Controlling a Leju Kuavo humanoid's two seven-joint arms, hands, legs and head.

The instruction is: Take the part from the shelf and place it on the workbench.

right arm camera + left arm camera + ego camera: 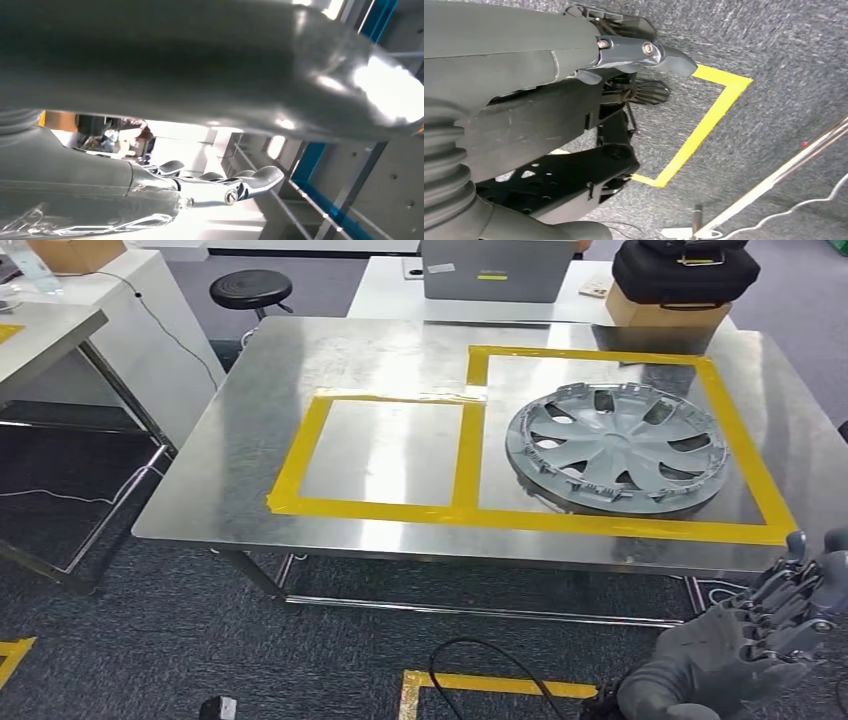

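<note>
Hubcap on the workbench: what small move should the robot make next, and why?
Probably just lower the right hand to the robot's side. The hubcap already lies flat on the workbench, inside the larger yellow tape frame. The hand is off the table's near edge and holds nothing, so nothing seems left to place.

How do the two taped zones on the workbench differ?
The left zone is smaller and bare; the right zone is larger and holds the hubcap. The left zone starts further from the far edge. Both are outlined in yellow tape and share one strip.
</note>
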